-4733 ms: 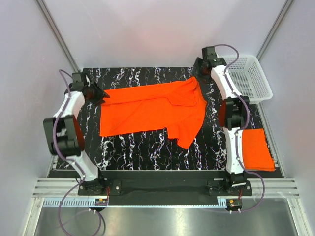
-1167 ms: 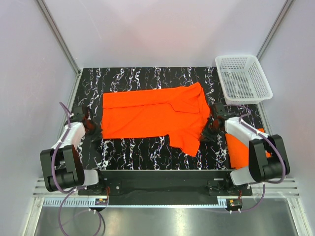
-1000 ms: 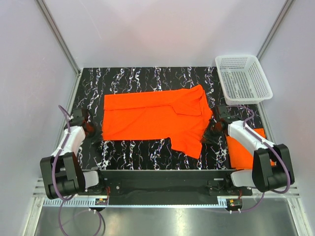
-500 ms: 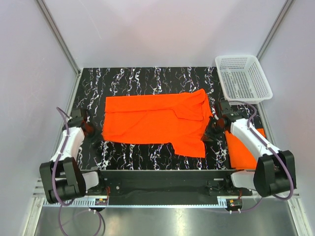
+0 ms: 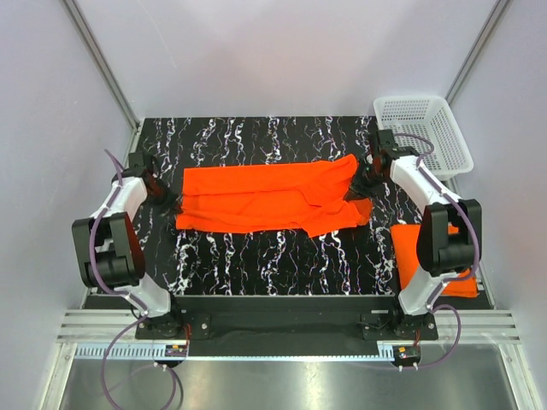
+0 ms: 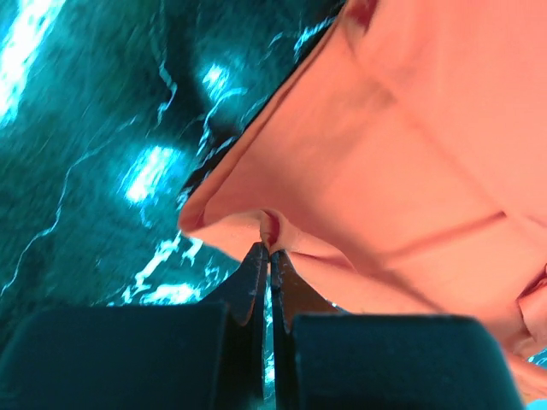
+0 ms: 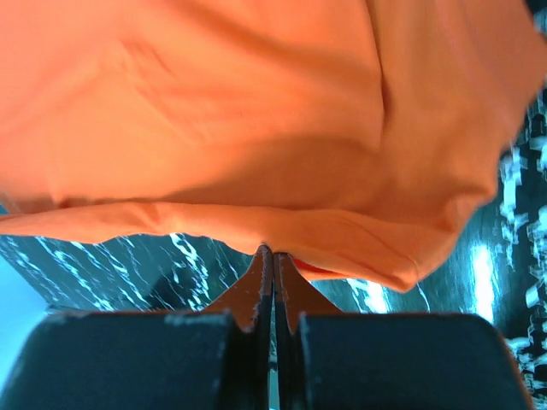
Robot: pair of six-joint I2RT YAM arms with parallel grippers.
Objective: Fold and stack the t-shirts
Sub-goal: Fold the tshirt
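One orange t-shirt lies across the middle of the black marbled table, doubled lengthwise into a narrow band. My left gripper is shut on its left end; in the left wrist view the fingertips pinch a fold of the cloth. At the shirt's right end, my right gripper is shut on the cloth, and the right wrist view shows its tips clamping the hem of the cloth. A second, folded t-shirt lies at the near right, partly under the right arm.
A white mesh basket stands at the far right corner of the table. Grey walls enclose the table at the back and on both sides. The arm bases sit on the rail at the near edge.
Both grippers have moved away from the near edge toward the back, carrying the shirt's near edge with them. The shirt has gone from a wide spread to a narrow band.
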